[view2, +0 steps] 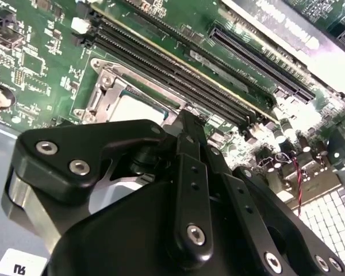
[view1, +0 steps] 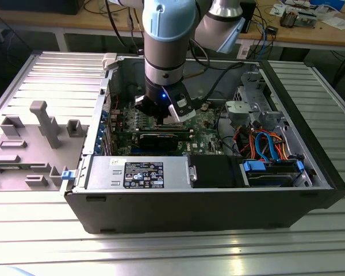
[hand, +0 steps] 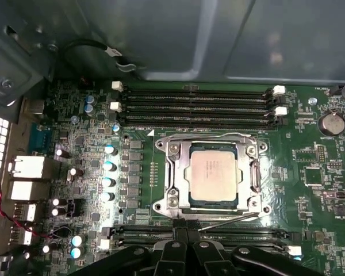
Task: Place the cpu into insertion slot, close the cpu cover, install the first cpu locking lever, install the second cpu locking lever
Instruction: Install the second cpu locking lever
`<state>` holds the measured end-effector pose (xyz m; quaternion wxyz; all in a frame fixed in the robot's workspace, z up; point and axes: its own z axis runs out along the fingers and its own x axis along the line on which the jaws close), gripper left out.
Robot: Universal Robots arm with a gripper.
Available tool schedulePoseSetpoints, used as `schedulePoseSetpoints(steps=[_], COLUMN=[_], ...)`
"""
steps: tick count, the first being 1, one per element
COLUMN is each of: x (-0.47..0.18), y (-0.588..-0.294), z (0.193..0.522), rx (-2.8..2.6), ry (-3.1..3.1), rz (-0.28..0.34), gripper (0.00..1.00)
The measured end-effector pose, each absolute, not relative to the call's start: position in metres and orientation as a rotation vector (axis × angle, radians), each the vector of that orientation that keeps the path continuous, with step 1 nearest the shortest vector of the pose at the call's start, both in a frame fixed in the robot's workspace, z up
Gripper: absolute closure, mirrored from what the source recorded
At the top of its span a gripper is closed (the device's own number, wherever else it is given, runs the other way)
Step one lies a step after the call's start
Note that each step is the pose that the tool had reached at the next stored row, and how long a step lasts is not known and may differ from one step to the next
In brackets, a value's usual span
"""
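- Hanging over the middle of the open computer case (view1: 218,198), the arm holds its pincer (view1: 165,113) low above the green motherboard (view1: 204,123) in the exterior view.
- The case stands on a ribbed metal counter (view1: 310,253); a grey fixture tray (view1: 23,152) lies at the exterior view's left, well apart from the arm.
- In the first wrist view the cpu (hand: 213,171) sits flat inside the insertion slot (hand: 187,201), its pale metal top facing up.
- The cpu cover (hand: 179,168) lies down around the chip as a silver frame; the chip shows through its central window.
- One locking lever (hand: 225,220) runs as a thin bright wire along the socket edge nearest the pincer (hand: 187,234).
- The pincer's black fingertips stand pressed together just beside that lever; whether they touch it cannot be told.
- In the second wrist view the pincer (view2: 187,123) hides most of the socket; part of the cpu (view2: 135,109) and the frame (view2: 100,95) shows past it.
- Long black memory slots (hand: 195,106) flank the socket on two sides, and a round coin battery (hand: 332,122) sits on the board apart from it.
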<state>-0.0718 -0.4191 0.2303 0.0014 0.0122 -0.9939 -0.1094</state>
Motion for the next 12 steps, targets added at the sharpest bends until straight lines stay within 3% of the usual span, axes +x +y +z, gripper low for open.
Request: schedulePoseSetpoints(steps=[12], x=[-0.0799], y=[-0.4252], z=[0.2216], rx=[0.036], ry=[-3.109], rz=[-0.381], gripper=[0.89])
